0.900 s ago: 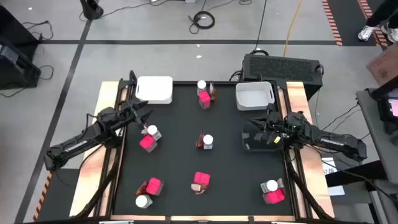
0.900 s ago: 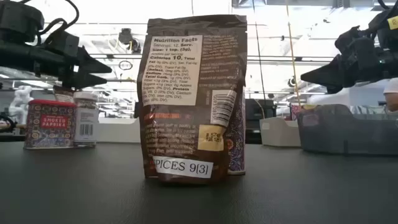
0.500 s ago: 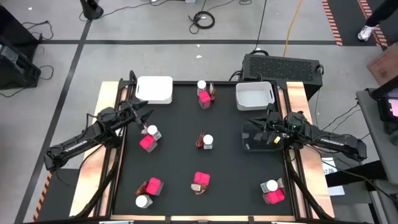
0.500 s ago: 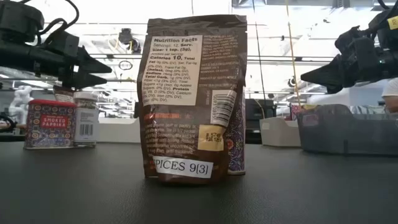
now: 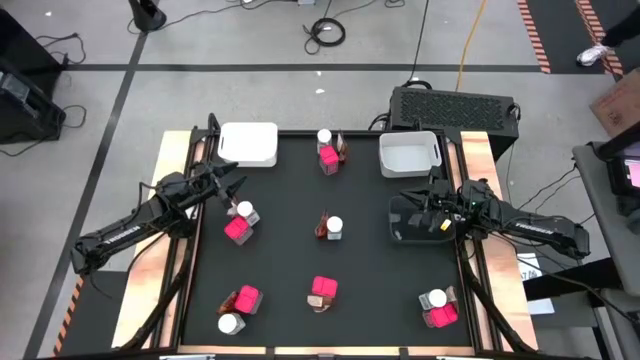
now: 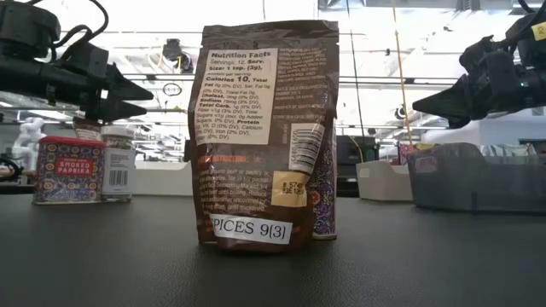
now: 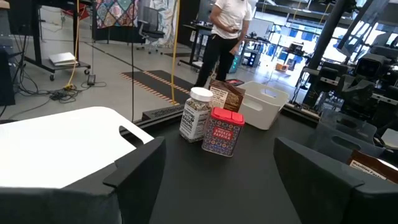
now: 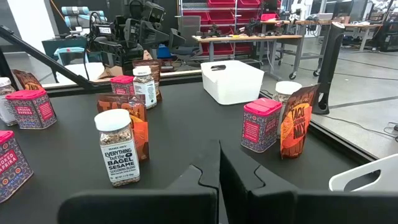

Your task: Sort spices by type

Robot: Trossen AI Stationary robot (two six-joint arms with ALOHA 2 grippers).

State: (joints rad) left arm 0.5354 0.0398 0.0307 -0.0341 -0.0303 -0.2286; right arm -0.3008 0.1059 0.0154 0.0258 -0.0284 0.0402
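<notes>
1. The left gripper (image 5: 236,186) hangs with fingers spread and empty above the left side of the table (image 5: 290,250), just behind a pink box (image 5: 238,229) and a white-capped jar (image 5: 246,212), pointed past them toward the back-centre cluster.
2. The right gripper (image 5: 428,212) rests clenched on nothing over the dark bin (image 5: 402,222) at the right edge, apparently waiting.
3. The spices stand unsorted in mixed clusters across the black table: a box, jar and sachet (image 5: 343,148) at the back centre, others in the middle, along the front edge and at the front right.
4. One white bin (image 5: 250,145) sits at the back left, another white bin (image 5: 409,153) at the back right; both look empty.
5. The jar stands touching the box, so a clean grasp of either may be crowded.
6. In the left wrist view a person (image 7: 227,34) stands in the room beyond the table.
</notes>
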